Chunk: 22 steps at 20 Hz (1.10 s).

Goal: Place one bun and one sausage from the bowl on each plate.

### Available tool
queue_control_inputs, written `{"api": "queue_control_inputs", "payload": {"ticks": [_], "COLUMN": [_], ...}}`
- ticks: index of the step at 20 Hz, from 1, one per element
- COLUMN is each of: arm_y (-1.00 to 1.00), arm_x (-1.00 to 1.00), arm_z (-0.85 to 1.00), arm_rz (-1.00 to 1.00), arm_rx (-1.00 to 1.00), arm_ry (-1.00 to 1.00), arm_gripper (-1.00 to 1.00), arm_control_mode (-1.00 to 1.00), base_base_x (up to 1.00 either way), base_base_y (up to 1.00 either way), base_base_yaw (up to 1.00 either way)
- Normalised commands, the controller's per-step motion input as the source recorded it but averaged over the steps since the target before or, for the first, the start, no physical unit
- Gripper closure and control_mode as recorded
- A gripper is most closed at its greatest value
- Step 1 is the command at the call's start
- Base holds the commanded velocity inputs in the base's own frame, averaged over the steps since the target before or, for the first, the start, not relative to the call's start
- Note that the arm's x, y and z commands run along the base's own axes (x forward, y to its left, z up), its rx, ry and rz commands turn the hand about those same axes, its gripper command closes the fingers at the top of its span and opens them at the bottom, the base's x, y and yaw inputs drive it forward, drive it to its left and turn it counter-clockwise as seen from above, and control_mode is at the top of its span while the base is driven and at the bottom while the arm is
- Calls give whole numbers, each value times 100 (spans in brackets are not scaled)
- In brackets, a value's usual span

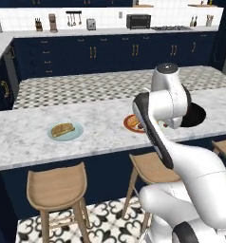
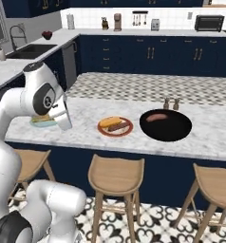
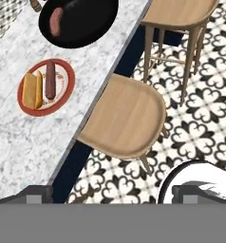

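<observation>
- The gripper [image 3: 110, 195] stands spread and empty, above the stool [image 3: 122, 116] beside the counter.
- Beside the bowl [image 2: 169, 128], holding one sausage [image 2: 156, 116], the red-rimmed plate [image 2: 127, 130] carries bun and sausage.
- The blue plate [image 1: 77, 135], farther from the bowl, appears to hold only a bun.

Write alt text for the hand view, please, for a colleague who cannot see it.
Seen from above, a red-rimmed plate on the marble counter holds a bun and a sausage side by side. Beyond it the black bowl holds one sausage. Wooden stools stand beside the counter on patterned floor tiles.
</observation>
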Motion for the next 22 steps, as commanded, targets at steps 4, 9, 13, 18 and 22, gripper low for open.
{"api": "queue_control_inputs", "payload": {"ticks": [4, 9, 13, 18, 22], "arm_y": [0, 0, 0, -4, -43], "arm_x": [0, 0, 0, 20, 100], "arm_z": [0, 0, 0, 2, -2], "arm_rz": [0, 0, 0, 4, 17], "arm_rx": [0, 0, 0, 5, 26], "arm_ry": [0, 0, 0, 3, 16], "arm_gripper": [-100, -100, -100, -100, -100], "arm_control_mode": [100, 100, 100, -100, -100], "base_base_x": [4, 49, 97, 80, 0], "base_base_y": [-100, -100, -70, -27, 0], "base_base_yaw": [-5, 0, 10, 15, 0]}}
